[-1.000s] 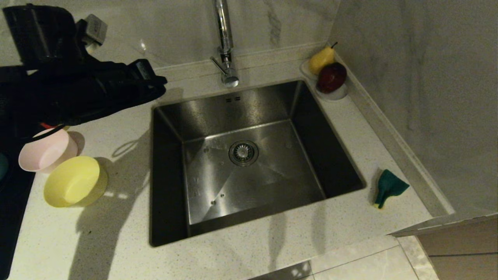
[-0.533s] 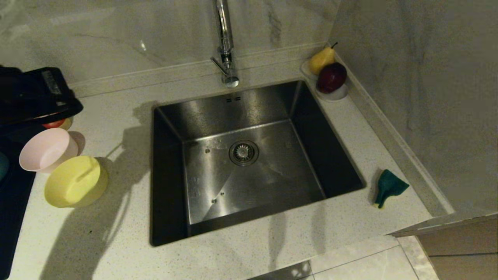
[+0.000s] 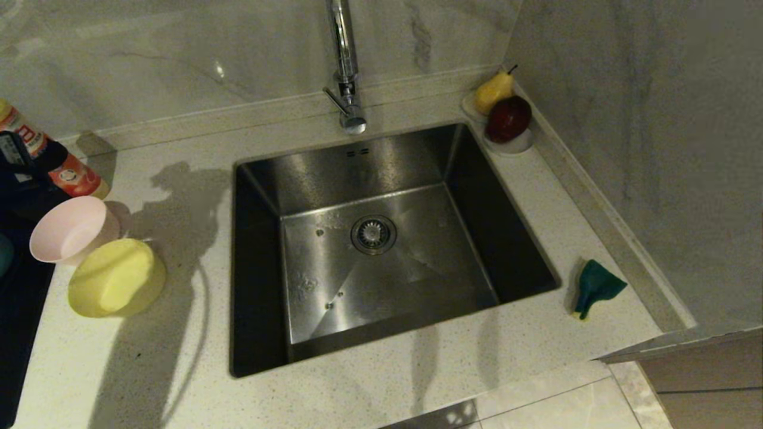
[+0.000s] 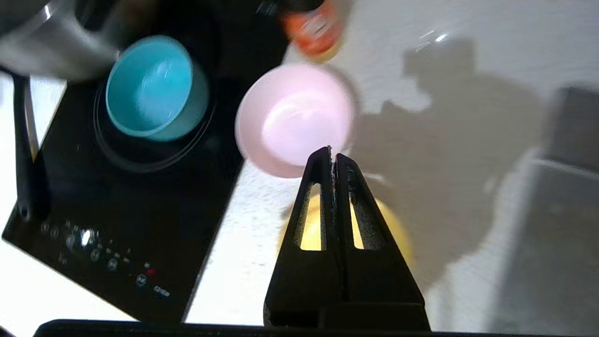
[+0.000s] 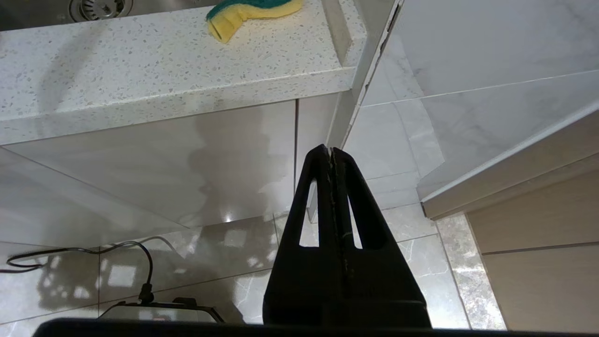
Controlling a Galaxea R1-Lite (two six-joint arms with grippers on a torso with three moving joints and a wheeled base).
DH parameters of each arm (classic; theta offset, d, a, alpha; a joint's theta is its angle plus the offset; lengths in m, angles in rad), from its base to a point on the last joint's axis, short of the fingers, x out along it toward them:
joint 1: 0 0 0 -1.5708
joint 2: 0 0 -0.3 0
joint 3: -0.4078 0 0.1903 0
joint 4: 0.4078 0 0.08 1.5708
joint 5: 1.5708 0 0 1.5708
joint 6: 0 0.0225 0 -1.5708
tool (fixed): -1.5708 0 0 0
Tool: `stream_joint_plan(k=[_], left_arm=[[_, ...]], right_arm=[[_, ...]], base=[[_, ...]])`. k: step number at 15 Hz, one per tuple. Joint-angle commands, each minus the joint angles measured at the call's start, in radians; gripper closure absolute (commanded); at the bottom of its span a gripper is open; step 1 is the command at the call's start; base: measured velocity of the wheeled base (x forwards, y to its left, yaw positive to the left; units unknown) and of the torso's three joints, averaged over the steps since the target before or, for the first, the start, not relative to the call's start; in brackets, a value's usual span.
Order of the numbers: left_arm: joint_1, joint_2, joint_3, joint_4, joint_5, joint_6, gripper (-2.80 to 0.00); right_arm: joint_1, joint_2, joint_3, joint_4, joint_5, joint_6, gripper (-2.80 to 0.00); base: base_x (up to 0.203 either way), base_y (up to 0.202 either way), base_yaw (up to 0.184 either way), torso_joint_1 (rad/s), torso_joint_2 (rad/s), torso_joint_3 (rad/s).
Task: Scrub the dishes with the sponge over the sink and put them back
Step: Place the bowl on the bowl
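Note:
The steel sink (image 3: 262, 250) lies in the middle of the counter under the chrome tap (image 3: 346, 65). To its left stand the pink bowl (image 3: 68, 229) and the yellow bowl (image 3: 116, 286). The blue bowl (image 4: 152, 89) sits on a black hob. My left gripper (image 4: 331, 152) is shut and empty above the yellow bowl (image 4: 395, 229), its tips near the pink bowl's (image 4: 295, 117) rim. Only a dark part of the left arm (image 3: 24, 179) shows at the head view's left edge. The green-and-yellow sponge (image 3: 596, 287) lies right of the sink. My right gripper (image 5: 330, 150) hangs shut below the counter edge.
An orange-labelled bottle (image 3: 65, 173) stands behind the pink bowl. The black hob (image 4: 140, 210) carries a metal pot (image 4: 42, 42). A pear (image 3: 493, 90) and a dark red apple (image 3: 508, 118) sit on white saucers in the far right corner, against the marble wall.
My left arm has pulled back from over the counter to the left edge of the head view, uncovering the bottle. The bowls, the sponge and the right arm have not moved.

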Motion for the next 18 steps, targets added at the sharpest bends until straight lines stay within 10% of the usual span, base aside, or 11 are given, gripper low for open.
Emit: stream_joint_plan(k=[1,2,3,6,18], left_arm=[[0.132,0.130,-0.021,0.004,-0.085,-0.008,0.00],[0.187,0.184,-0.039,0.009,-0.118,-0.017,0.00],[0.244,0.230,-0.059,0.021,-0.153,-0.032,-2.80],[0.338,0.290,-0.100,0.078,-0.317,-0.108,-2.80],[0.490,0.422,-0.120,0.110,-0.482,-0.252,-2.80]], right_arm=[[0.000,0.000,0.000,0.000,-0.001,0.000,0.00],[0.000,0.001,0.000,0.000,0.001,0.000,0.00],[0.000,0.000,0.000,0.000,0.000,0.000,0.00],[0.000,0.000,0.000,0.000,-0.001,0.000,0.00],[0.000,0.001,0.000,0.000,0.000,0.000,0.00]], base=[[0.000,0.000,0.000,0.000,0.00,0.000],[0.000,0.000,0.000,0.000,0.00,0.000],[0.000,0.000,0.000,0.000,0.00,0.000],[0.000,0.000,0.000,0.000,0.00,0.000],[0.000,0.000,0.000,0.000,0.00,0.000]])
